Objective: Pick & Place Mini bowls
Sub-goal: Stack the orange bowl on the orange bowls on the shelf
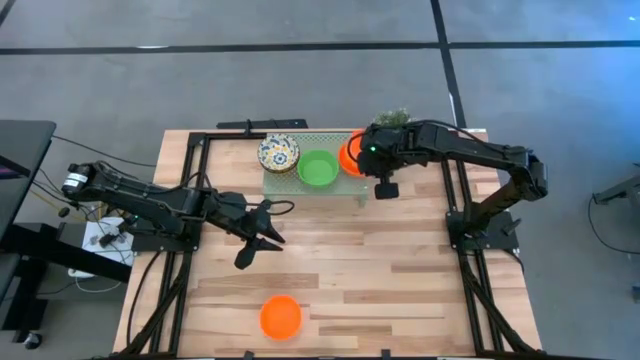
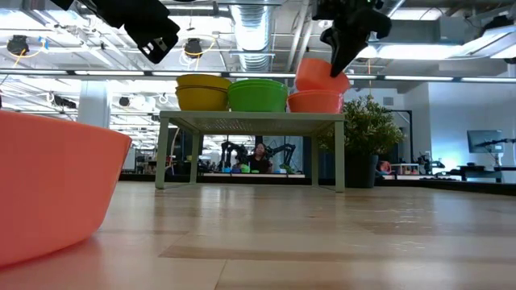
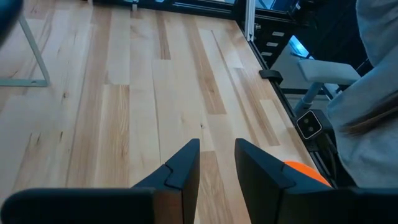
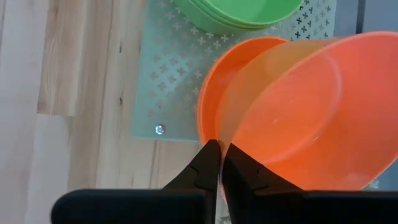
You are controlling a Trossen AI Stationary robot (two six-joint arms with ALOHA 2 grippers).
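Table [image 1: 400, 280]: light wood top, dark frame rails along L and R edges; wide bare area in centre, between the stand and the near edge.
Stand [image 1: 345, 180]: pale green perforated shelf on thin legs at far side of table; low view shows open space under it, legs at both ends.
Right gripper [image 4: 219, 163]: over R end of stand; fingers pressed nearly together, pinching rim of an orange bowl [image 4: 298, 112].
Held bowl attitude: tilted, opening faces partly sideways, one rim edge raised; low side rests in a second orange bowl [image 2: 316, 101] sitting upright on stand.
Held bowl edge: overhangs R edge of stand in right wrist view.
Green bowls [image 1: 319, 168]: stacked, mouth up, centre of stand, just beside the orange pair.
Patterned bowl [image 1: 279, 154]: white w/ blue-yellow ornament inside, yellow outside in low view; L end of stand, mouth up.
Loose orange bowl [image 1: 281, 316]: alone near front edge of table, mouth up, well apart from stand; fills L foreground in low view.
Left gripper [image 1: 262, 231]: above bare wood, L of centre, between stand and loose bowl; fingers spread a little w/ narrow gap, holding nothing.
Long axis: bowls are round, none.
Plant [image 1: 391, 118]: small potted green plant behind R end of stand.
Writing/brands: none legible.
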